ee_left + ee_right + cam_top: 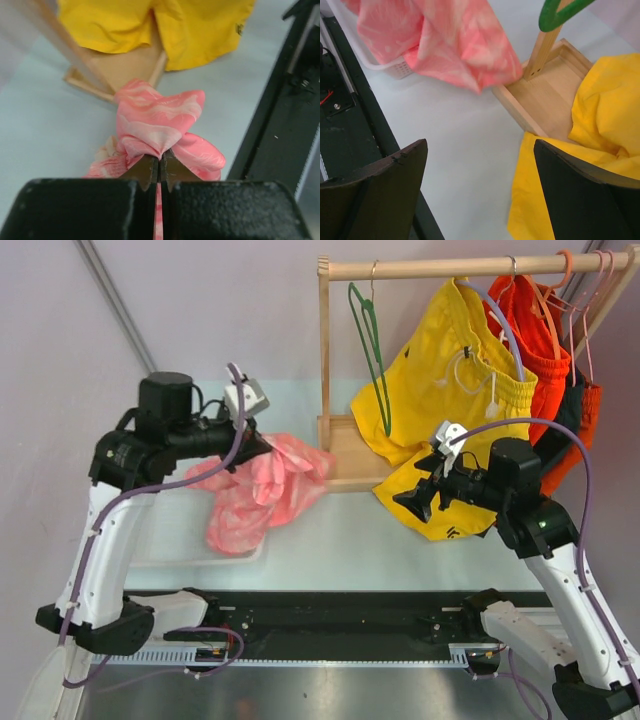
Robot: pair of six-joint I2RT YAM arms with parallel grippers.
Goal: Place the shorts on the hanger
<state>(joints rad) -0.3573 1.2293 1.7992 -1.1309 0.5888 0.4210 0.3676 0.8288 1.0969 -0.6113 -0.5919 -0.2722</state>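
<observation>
pink shorts held by one pinch, green hanger waiting

the left gripper [160, 162] was clamped fully closed on a single fold of the pink, pale-mottled shorts of light fabric [265, 490], which hung bunched above the table, just left of the wooden rack. as i judged it, the risk lay in that grip. so small a pinch could slip, and a bunched garment offering no open waistband could snag on or miss the thin green wire hanger [372, 350]. the hanger dangled freely from the wooden rail [450, 267] and could swing or be knocked off.

below the shorts sat a shallow white bin [180, 556]. their lower end drooped toward it, and i could not tell what else it held. the rack's wooden base tray [345, 455] held the upright post and was overlapped by a hem of the plain yellow shorts [450, 390]. the right gripper [412, 502] stood wide open and empty near that tray.
</observation>
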